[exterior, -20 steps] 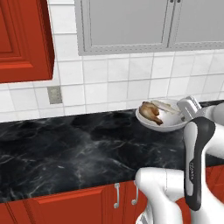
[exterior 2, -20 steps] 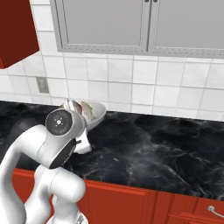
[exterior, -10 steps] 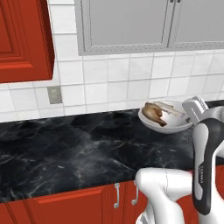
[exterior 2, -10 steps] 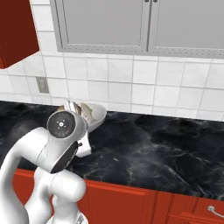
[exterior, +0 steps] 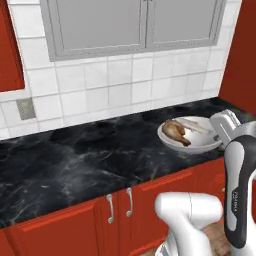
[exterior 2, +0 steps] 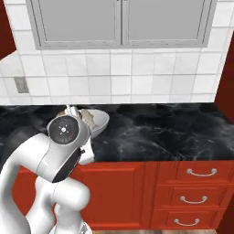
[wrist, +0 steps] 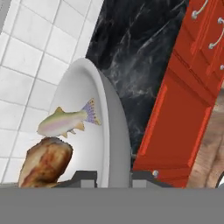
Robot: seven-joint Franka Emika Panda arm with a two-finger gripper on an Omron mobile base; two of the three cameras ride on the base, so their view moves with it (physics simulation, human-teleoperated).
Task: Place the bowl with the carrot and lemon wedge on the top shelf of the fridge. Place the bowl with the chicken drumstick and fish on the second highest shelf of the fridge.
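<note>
Hand view: fingers [wrist: 113, 176] pinch white bowl [wrist: 114, 131] rim; fish [wrist: 65, 122] visible.

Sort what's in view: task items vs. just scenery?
Task items:
- round white bowl, rim clamped by the gripper
- browned chicken drumstick, in the bowl
- slim pale fish, in the bowl

Scenery:
- black marble counter
- red cabinet doors
- grey wall cabinets
- grey wall outlet

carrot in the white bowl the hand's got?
No. The hand view shows the white bowl holding the fish and the chicken drumstick, with no carrot in it.
</note>
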